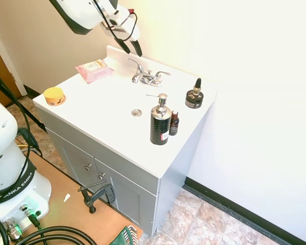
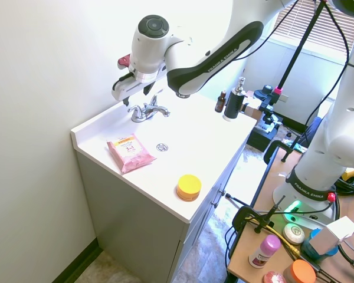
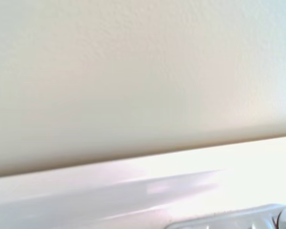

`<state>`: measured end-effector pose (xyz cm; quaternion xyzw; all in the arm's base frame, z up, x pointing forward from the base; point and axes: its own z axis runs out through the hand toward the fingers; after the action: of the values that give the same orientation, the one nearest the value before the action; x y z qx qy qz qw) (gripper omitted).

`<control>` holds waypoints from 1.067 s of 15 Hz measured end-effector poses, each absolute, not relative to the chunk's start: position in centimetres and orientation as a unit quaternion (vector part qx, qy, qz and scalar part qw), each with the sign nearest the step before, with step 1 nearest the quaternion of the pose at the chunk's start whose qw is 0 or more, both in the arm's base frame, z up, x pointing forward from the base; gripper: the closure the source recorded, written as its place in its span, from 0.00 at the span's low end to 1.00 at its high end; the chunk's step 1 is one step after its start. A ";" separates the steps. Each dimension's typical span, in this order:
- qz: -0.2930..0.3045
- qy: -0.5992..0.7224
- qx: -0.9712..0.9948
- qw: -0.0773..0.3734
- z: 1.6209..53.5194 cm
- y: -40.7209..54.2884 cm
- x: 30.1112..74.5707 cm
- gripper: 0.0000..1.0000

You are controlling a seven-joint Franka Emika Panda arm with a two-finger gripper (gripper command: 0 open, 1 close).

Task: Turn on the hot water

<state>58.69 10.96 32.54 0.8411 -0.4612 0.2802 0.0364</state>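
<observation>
Vanity top (image 1: pixel 117 97) rear edge: open tool (image 1: pixel 132 49) above faucet (image 1: pixel 149 77), untouched.

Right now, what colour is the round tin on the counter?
Yellow-orange tin, clearest in the second exterior view.

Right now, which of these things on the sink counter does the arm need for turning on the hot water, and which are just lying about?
Needed:
small shiny chrome faucet with two lever handles
black two-finger gripper, open, above the faucet

Lying about:
black pump bottle with chrome top
pink wipes packet
round yellow tin
small dark dropper bottle
round dark jar
</observation>
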 end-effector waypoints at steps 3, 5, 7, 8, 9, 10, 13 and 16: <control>0.281 -0.462 0.840 0.046 31.6 10.4 59.4 0.00; 0.278 -0.462 0.840 0.049 31.4 10.6 59.4 0.00; 0.265 -0.464 0.843 0.058 31.1 10.7 59.2 0.00; 0.260 -0.463 0.845 0.062 31.0 10.7 59.2 0.00; 0.257 -0.464 0.846 0.062 30.9 10.7 59.2 0.00; 0.251 -0.465 0.847 0.065 30.8 10.6 59.1 0.00; 0.202 -0.464 0.857 0.099 30.1 10.0 58.6 0.00; 0.174 -0.458 0.863 0.125 29.9 9.7 58.0 0.00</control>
<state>58.02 9.73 29.91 0.8626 -0.4581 0.1743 0.1254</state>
